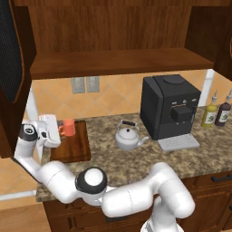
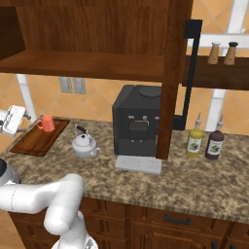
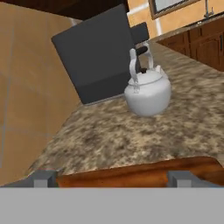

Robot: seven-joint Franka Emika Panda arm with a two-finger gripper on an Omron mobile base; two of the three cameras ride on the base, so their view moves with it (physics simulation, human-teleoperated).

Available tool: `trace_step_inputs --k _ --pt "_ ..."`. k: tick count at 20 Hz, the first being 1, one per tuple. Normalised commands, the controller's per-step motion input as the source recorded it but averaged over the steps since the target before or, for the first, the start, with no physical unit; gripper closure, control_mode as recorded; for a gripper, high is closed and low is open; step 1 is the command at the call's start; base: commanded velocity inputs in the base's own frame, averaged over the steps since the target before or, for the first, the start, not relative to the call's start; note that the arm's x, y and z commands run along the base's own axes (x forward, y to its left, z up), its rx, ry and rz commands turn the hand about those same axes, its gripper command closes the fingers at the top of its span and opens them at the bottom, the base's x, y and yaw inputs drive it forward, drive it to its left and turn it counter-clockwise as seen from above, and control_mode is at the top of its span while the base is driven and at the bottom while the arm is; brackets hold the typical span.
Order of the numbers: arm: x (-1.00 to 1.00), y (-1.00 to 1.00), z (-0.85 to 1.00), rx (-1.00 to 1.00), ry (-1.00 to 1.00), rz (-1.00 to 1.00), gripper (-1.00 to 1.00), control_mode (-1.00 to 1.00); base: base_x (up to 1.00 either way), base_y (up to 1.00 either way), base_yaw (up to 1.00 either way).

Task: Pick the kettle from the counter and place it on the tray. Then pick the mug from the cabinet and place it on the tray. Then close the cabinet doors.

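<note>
The orange-red mug (image 1: 68, 128) (image 2: 47, 123) stands upright at the back of the dark wooden tray (image 1: 74, 149) (image 2: 34, 141) (image 3: 144, 171) at the counter's left end. Just left of the mug hovers my gripper (image 1: 55, 130) (image 2: 18, 119) (image 3: 113, 179), open, its fingertips (image 3: 43, 178) wide apart with nothing between them. The silver kettle (image 1: 128, 137) (image 2: 85, 144) (image 3: 148, 91) sits on the granite counter (image 1: 136, 158), right of the tray and apart from it. The cabinet (image 1: 113, 27) hangs open above, with its left door (image 1: 10, 50) and right door (image 2: 172, 73) swung out.
A big black coffee machine (image 1: 170, 106) (image 2: 137, 121) (image 3: 98, 54) stands right of the kettle. Two bottles (image 1: 216, 112) (image 2: 204, 141) stand at the counter's far right. The right door's black handle (image 2: 192, 73) juts out over the counter.
</note>
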Motion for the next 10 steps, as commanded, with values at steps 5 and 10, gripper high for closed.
trace_step_inputs --k 5,10 --pt "-0.29 -0.92 0.24 0.10 -0.07 -0.17 -1.00 -1.00 0.00 0.00 0.00" --pt "-0.18 -0.97 0.17 0.14 -0.15 -0.13 -1.00 -1.00 0.00 0.00 0.00"
